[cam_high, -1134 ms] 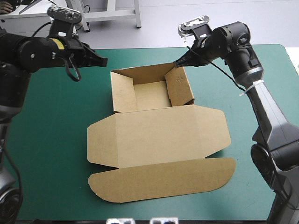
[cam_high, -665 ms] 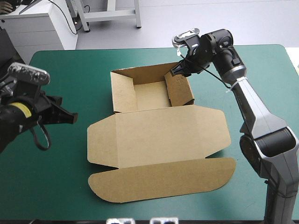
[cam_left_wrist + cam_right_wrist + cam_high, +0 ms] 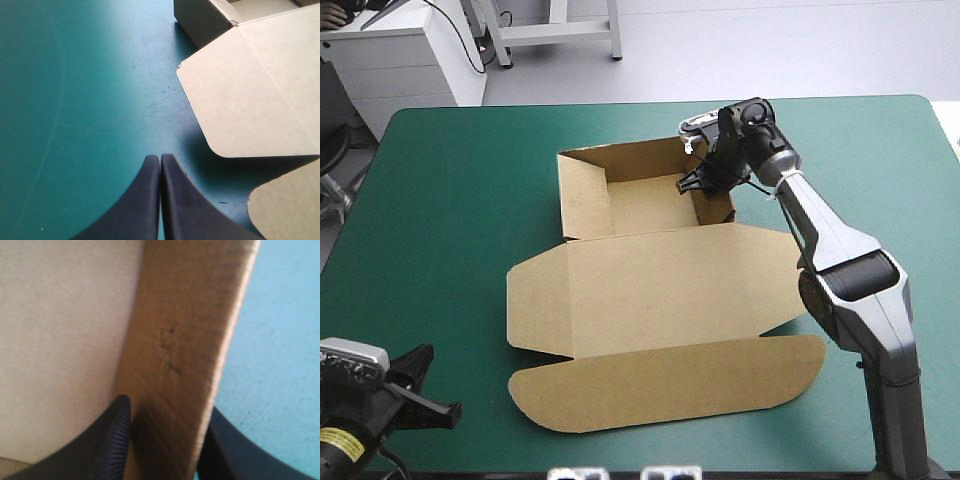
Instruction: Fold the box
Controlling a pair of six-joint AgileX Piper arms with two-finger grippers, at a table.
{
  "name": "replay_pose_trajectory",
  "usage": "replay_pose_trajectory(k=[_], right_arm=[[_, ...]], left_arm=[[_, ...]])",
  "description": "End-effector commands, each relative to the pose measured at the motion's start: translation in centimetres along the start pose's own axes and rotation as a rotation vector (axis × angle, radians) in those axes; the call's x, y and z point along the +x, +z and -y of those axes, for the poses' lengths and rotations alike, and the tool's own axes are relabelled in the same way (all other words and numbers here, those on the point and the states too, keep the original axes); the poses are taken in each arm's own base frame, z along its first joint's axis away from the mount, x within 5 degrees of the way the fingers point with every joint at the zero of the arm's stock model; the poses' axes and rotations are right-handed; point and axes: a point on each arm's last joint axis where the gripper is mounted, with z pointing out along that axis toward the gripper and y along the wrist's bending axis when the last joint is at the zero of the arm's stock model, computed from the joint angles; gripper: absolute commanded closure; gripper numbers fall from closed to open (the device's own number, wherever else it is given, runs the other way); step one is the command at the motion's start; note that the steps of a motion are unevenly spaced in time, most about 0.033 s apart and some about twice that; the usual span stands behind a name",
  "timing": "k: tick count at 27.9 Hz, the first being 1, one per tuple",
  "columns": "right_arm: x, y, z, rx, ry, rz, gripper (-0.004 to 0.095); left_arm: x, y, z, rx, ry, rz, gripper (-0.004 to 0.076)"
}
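The brown box (image 3: 670, 285) lies mid-table as an open tray with raised walls at the back. Its lid and rounded front flap lie flat toward the near edge. My right gripper (image 3: 692, 182) straddles the tray's right wall (image 3: 185, 330), one black finger inside and the other outside, closing on the box. My left gripper (image 3: 442, 409) is low at the table's near left corner, shut and holding nothing. In the left wrist view its fingers (image 3: 160, 157) meet in a point over the teal-green cover, with the lid's left flap (image 3: 250, 90) ahead and to one side.
Bare teal-green cover (image 3: 450, 220) stretches left of the box and to its right (image 3: 880, 180). The tray's left wall (image 3: 582, 195) stands upright and the flat front flap (image 3: 670, 385) reaches close to the near edge.
My left arm swung from the far left of the table down to the near left corner. My right gripper dropped from above the tray's far right corner onto its right wall.
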Motion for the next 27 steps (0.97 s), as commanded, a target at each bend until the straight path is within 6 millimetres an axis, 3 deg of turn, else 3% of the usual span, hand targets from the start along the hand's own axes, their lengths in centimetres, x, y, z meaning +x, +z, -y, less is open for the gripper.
replay_pose_trajectory(k=[1,2,5,10,13,18,22,27], right_arm=[[-0.4,-3.4,1.2,0.096,-0.015,0.066,0.0837],[-0.4,-3.4,1.6,0.144,-0.026,0.064,0.0928],[-0.2,-3.8,4.6,0.326,-0.042,0.052,0.0928],[1.8,-4.4,13.5,0.437,0.1,0.006,0.0928],[4.2,-5.1,19.5,0.489,0.206,-0.028,0.0928],[10.3,-7.0,29.3,0.538,0.447,-0.069,0.0928],[14.6,-8.3,33.8,0.493,0.586,-0.06,0.0928],[15.9,-8.6,34.9,0.393,0.624,-0.017,0.0928]], left_arm=[[0.1,-0.8,-0.1,0.001,-0.015,0.107,0.0732],[0.4,-1.0,-0.1,0.001,-0.016,0.116,0.0732],[0.8,-1.3,-0.1,0.0,-0.018,0.126,0.0732],[1.2,-1.2,-0.1,-0.002,-0.018,0.088,0.0732],[1.2,-1.2,-0.1,-0.002,-0.021,0.088,0.0732],[1.2,-1.2,-0.1,-0.002,-0.021,0.09,0.0732],[1.2,-1.2,-0.1,-0.002,-0.021,0.09,0.0732],[1.2,-1.2,-0.1,-0.002,-0.021,0.09,0.0732]])
